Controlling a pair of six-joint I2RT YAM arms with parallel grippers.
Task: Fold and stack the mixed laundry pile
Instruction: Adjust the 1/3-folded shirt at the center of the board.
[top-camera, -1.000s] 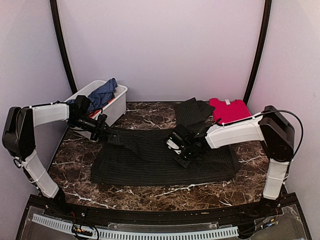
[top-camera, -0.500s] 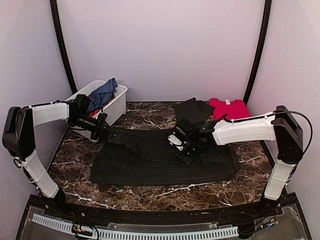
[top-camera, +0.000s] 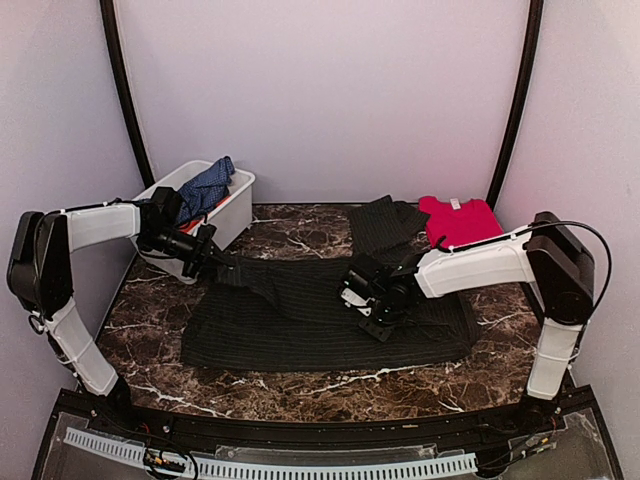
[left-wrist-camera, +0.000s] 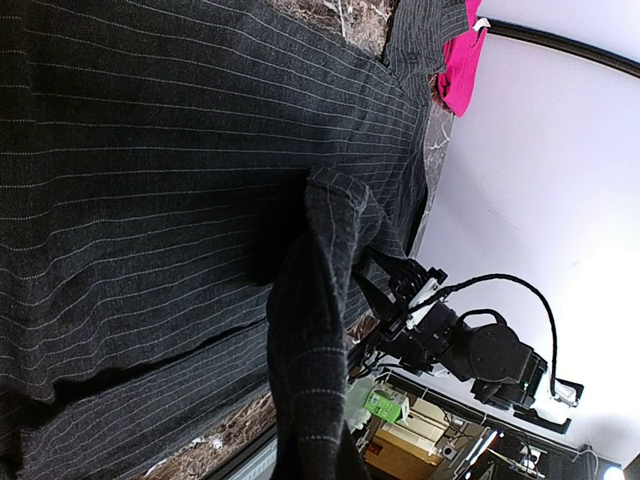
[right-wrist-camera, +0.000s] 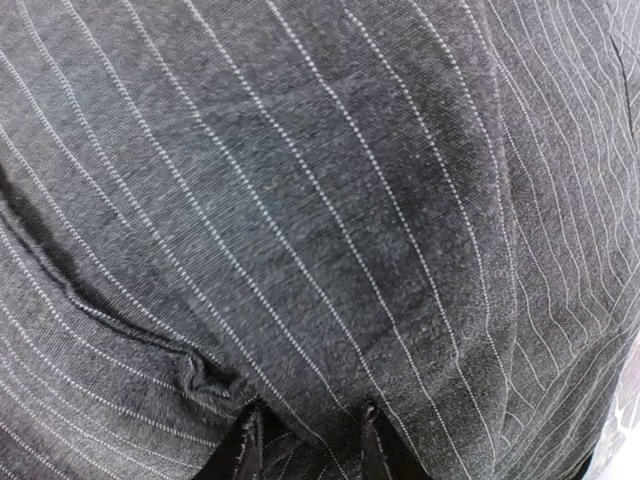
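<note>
R gripper (right-wrist-camera: 308, 452) tips down on mid pinstriped shirt (top-camera: 280, 335), jaws apart.

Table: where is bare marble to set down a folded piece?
Free: the front strip between the pinstriped shirt and the table edge; back gap between white bin and the shirt's sleeve. Crowded: centre and back right, by the red cloth.

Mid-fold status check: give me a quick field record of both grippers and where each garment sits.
left gripper: shut on the left edge of the pinstriped shirt
right gripper: jaws apart, tips on the shirt's middle
pinstriped shirt: spread out between the arms
red cloth: flat, back right
pinstriped shirt's sleeve: beside the red cloth
blue checked garment: in the white bin, back left
</note>
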